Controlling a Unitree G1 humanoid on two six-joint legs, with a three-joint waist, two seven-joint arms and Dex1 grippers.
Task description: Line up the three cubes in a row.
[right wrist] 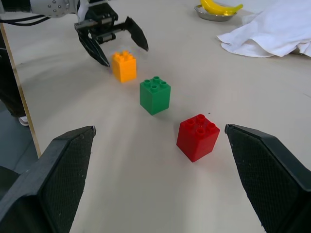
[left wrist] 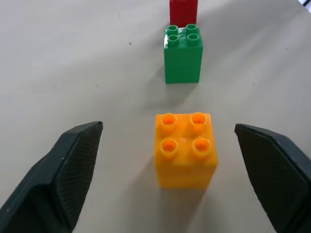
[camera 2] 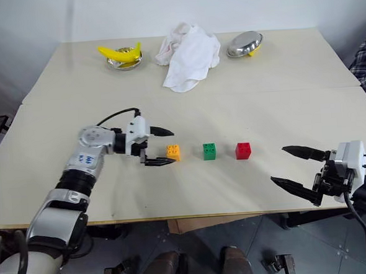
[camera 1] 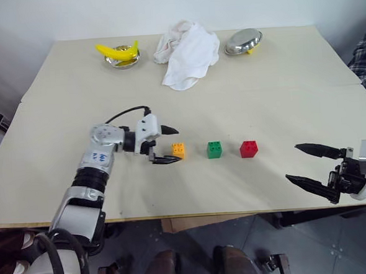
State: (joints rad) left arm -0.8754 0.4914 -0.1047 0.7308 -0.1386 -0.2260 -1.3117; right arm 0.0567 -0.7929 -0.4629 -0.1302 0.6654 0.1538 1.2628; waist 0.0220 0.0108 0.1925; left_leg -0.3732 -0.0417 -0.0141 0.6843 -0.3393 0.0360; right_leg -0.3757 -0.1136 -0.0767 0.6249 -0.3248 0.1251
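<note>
A robot test room, likely a lab. A plain beige table (camera 1: pixel 280 94) stands against a bare white wall (camera 1: pixel 39 21), set with props: toy blocks (camera 1: pixel 214 149), bowls (camera 1: pixel 243 41), a cloth (camera 1: pixel 187 53).

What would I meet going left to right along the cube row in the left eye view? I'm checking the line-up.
Open left gripper → orange studded plastic cube → green studded plastic cube → red studded plastic cube → open right gripper.

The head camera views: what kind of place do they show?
Probably an indoor test or lab setup, not a home: a plain beige table against a bare white wall, holding assorted practice props, namely toy cubes, a banana in a metal bowl, and a white cloth.
</note>
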